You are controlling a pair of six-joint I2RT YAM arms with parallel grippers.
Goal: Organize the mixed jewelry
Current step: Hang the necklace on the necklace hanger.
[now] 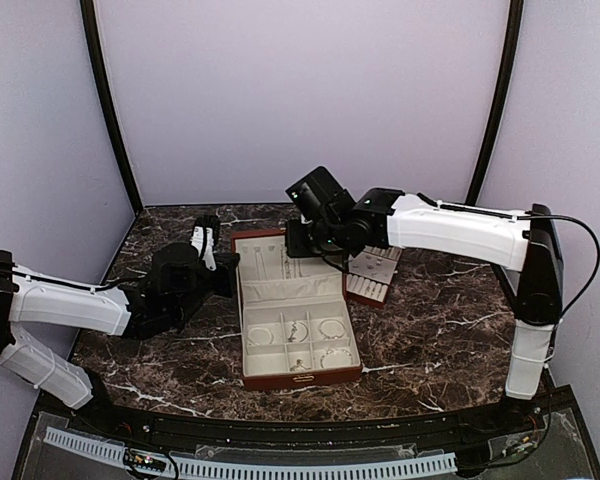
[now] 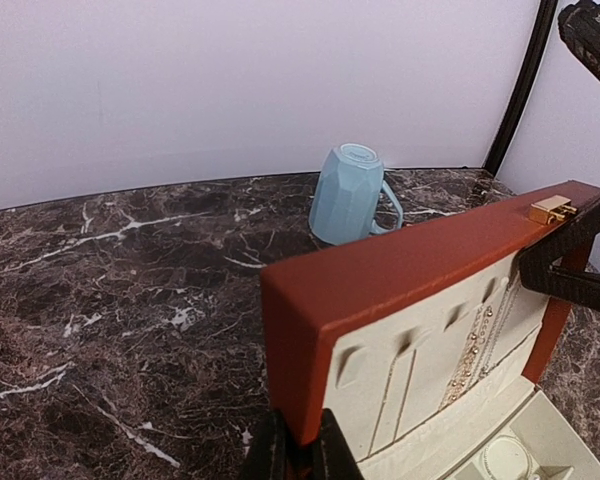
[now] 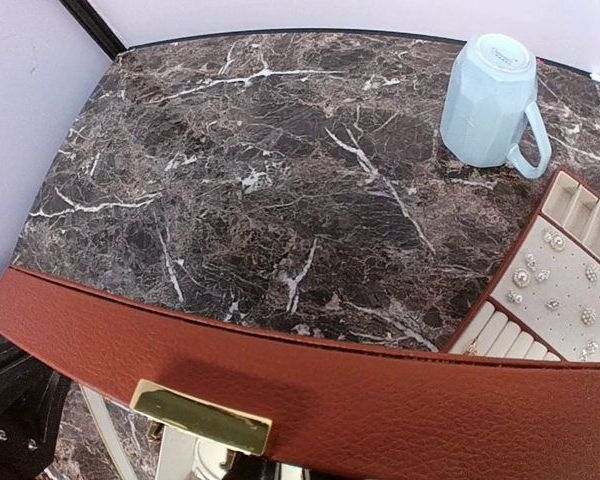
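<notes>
Both arms reach low over the bench [image 1: 430,310] to the lid [image 2: 400,270] of the open box [image 1: 280,378]. The left pincer [image 2: 298,452] is closed on the lid's corner; for the right pincer [image 1: 302,240], at the lid's top edge, I cannot tell. The jewelry [image 1: 298,335] lies in the box compartments, and only the wrist views show the blue mug [image 3: 490,90].

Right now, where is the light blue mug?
In the right wrist view, the mug stands upside down on the marble table at upper right, just beyond the stud tray and past the open box lid.
</notes>
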